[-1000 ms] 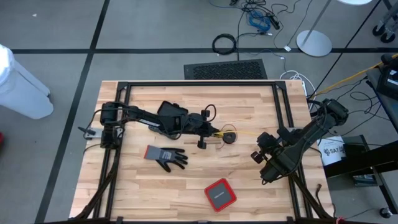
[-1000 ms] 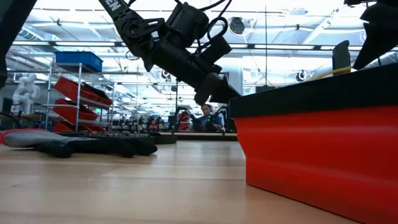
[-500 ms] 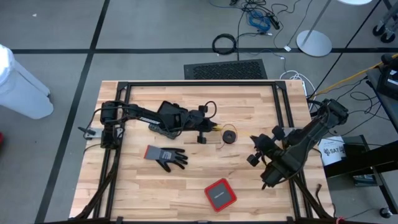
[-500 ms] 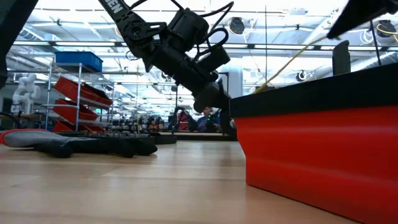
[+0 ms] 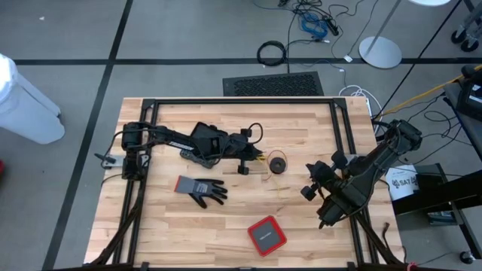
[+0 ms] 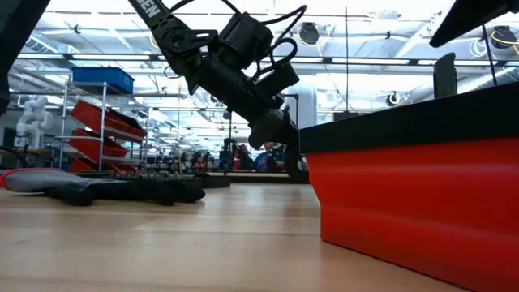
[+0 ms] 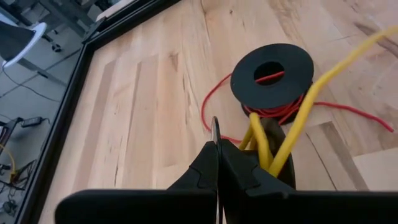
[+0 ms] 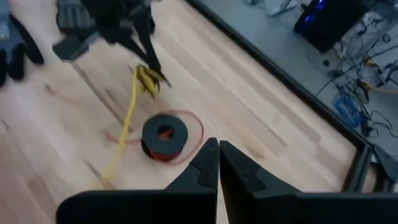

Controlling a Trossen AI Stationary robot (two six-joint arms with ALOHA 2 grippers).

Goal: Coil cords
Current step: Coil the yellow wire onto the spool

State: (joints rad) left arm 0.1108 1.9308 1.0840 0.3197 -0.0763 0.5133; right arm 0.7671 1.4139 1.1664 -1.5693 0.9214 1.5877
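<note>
Left arm is stretched low across the counter [image 5: 226,218] toward the middle, its hand [image 7: 217,163] clenched on the yellow cord [image 7: 297,118] just beside the black spool [image 7: 272,73] wound with red cord [image 7: 283,111]. Right arm is folded back at the right side, raised, its hand [image 8: 218,163] clenched on nothing, pointed at the spool

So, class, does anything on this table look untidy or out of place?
Yes: the red wire has come partly off its black spool and straggles over the wood, and the yellow wire trails loose from the left gripper.
</note>
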